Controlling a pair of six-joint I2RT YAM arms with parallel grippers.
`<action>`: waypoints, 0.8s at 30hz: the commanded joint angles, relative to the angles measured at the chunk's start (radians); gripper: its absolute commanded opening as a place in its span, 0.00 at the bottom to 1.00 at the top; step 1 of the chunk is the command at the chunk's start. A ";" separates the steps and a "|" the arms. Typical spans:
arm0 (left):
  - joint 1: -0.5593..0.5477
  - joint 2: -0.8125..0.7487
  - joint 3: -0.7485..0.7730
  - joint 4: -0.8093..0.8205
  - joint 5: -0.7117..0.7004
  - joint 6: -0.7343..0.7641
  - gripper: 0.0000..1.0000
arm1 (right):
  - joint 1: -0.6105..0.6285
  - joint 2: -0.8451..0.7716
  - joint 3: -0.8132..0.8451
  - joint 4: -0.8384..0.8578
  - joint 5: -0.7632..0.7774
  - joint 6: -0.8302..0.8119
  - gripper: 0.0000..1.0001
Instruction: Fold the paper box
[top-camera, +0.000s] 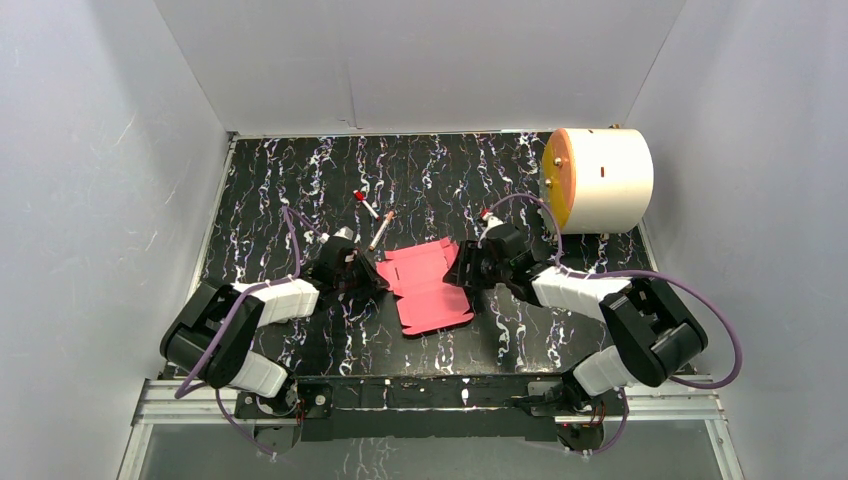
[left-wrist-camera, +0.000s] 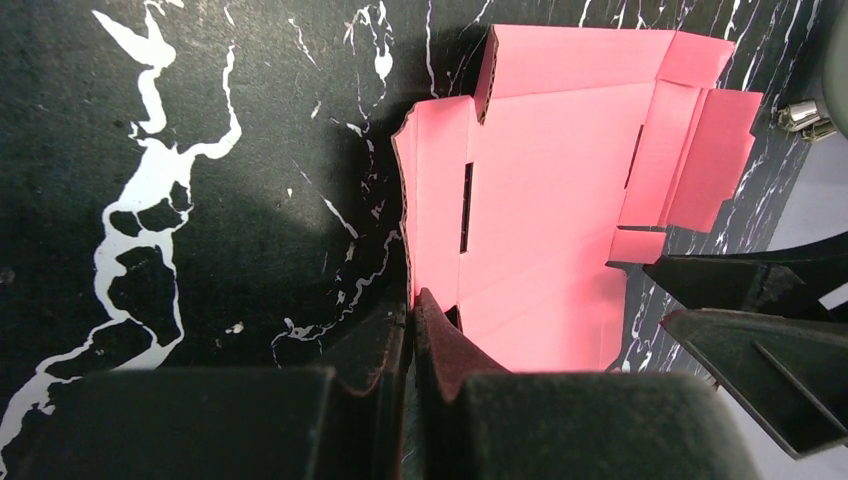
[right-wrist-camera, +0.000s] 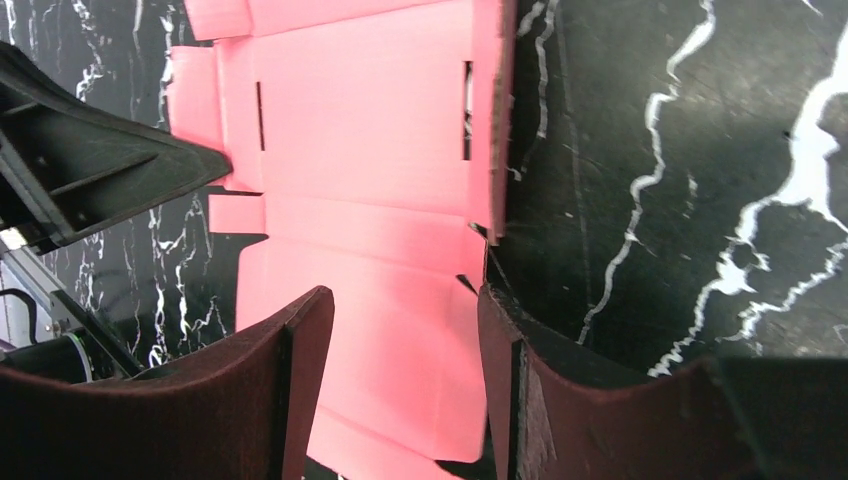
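While bench (top-camera: 260, 190) carries paper box (top-camera: 425, 290) flat at its middle, slightly toward near edge, side flaps look like step in hand. Anchor: left pincer (left-wrist-camera: 412, 300) clamped thin, seemingly on raised left flap; keep it steady. Mover: right pincer (right-wrist-camera: 400, 300) half-wide astride right flap; close on flap edge only, lift along crease, avoid dragging sheet.

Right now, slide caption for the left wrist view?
Left gripper shut on a raised side flap of the pink paper box.

The black, white-veined marble-patterned surface (top-camera: 270, 190) carries a flat red-pink card sheet (top-camera: 425, 290), two thin red-capped pens (top-camera: 366, 204) and a big white orange-faced cylinder (top-camera: 605, 180) lying on its side.
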 joint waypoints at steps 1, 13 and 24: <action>-0.005 -0.020 0.013 -0.033 0.001 0.019 0.01 | 0.061 -0.004 0.068 0.014 0.002 -0.036 0.62; -0.004 -0.057 0.020 -0.060 -0.012 0.032 0.02 | 0.153 0.079 0.165 -0.062 0.079 -0.093 0.61; -0.005 -0.091 0.025 -0.092 -0.038 0.063 0.02 | 0.150 -0.057 0.169 -0.253 0.279 -0.169 0.63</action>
